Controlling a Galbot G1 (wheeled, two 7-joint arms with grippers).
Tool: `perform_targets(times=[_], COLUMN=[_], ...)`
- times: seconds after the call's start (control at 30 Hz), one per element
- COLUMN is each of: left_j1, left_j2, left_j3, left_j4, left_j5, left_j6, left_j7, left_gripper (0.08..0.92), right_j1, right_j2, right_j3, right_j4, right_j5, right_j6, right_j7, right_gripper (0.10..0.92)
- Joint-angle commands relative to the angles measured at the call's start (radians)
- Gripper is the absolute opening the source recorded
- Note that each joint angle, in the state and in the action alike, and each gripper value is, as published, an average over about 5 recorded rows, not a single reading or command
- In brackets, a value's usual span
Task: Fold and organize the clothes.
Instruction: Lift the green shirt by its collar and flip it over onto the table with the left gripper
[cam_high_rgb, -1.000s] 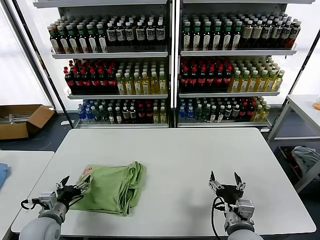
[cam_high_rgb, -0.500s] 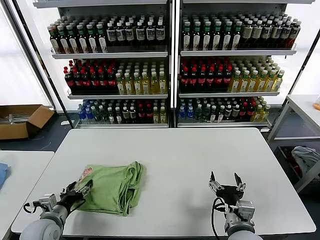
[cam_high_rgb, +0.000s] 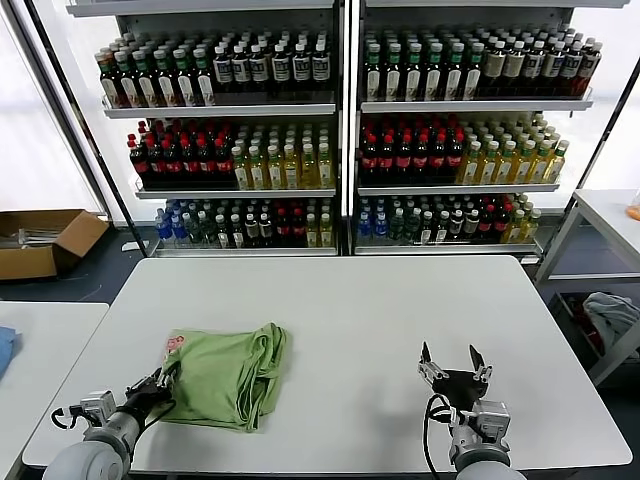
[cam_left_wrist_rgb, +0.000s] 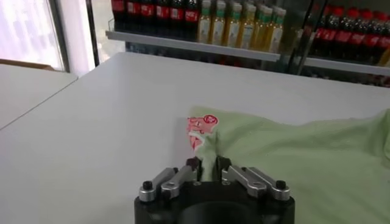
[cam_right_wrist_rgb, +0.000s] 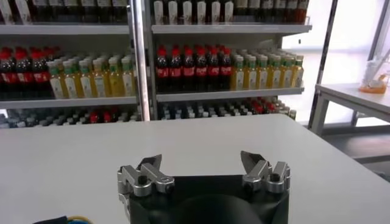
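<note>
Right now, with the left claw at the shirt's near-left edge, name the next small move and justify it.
Probably lift the pinched edge a little and carry it across the shirt. The left claw has closed on a fold of green fabric by the red print, while the right claw waits open, away from the cloth.

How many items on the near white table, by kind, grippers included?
Folded green shirt: 1, its corner pinched by the left gripper
Grippers: 2 (left on the shirt corner; right gripper open, over bare table)
Total: 3
</note>
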Motion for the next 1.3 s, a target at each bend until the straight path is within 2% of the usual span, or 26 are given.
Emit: perform_targets(times=[0.03,0.1,0.2,0.43,0.7,0.83,1.0,1.3], left_j1=[0.004,0.005,0.009,0.019,0.014,0.020,0.015,0.012], left_j2=[0.006,0.015,0.035,0.101,0.285,0.355,0.356,0.275], left_j3=[-0.025,-0.049,-0.095,-0.239,-0.445,-0.484,-0.470,-0.330], left_j4=[0.000,-0.005,-0.012,-0.003,0.087,0.131,0.112,-0.004], left_j5=[-0.009,-0.018,-0.043,-0.095,-0.140,-0.120,-0.088,-0.034], left_j6=[0.002,0.000,-0.005,-0.016,-0.015,-0.024,-0.031,-0.028], left_j7=[0.002,-0.001,-0.005,-0.008,-0.015,-0.003,0.005,0.005], left_gripper=[0.213,0.154,0.109,0.107,0.107,0.107,0.107,0.107], right_j1=[0.002,0.005,0.010,0.031,0.053,0.063,0.072,0.059], right_j2=[0.000,0.000,-0.002,-0.008,-0.019,-0.019,-0.018,-0.019], right_j3=[0.003,0.003,0.002,-0.004,-0.011,-0.022,-0.029,-0.016], right_j4=[-0.003,-0.005,-0.009,-0.016,-0.026,-0.033,-0.039,-0.044], right_j5=[0.001,0.002,0.002,0.007,0.018,0.020,0.020,0.024], right_j6=[0.001,0.001,0.001,-0.004,-0.007,-0.006,-0.006,-0.004], right_j7=[0.000,0.000,-0.001,-0.001,-0.002,-0.002,-0.002,0.000], right_gripper=[0.823,0.823,0.823,0.823,0.823,0.823,0.823,0.823])
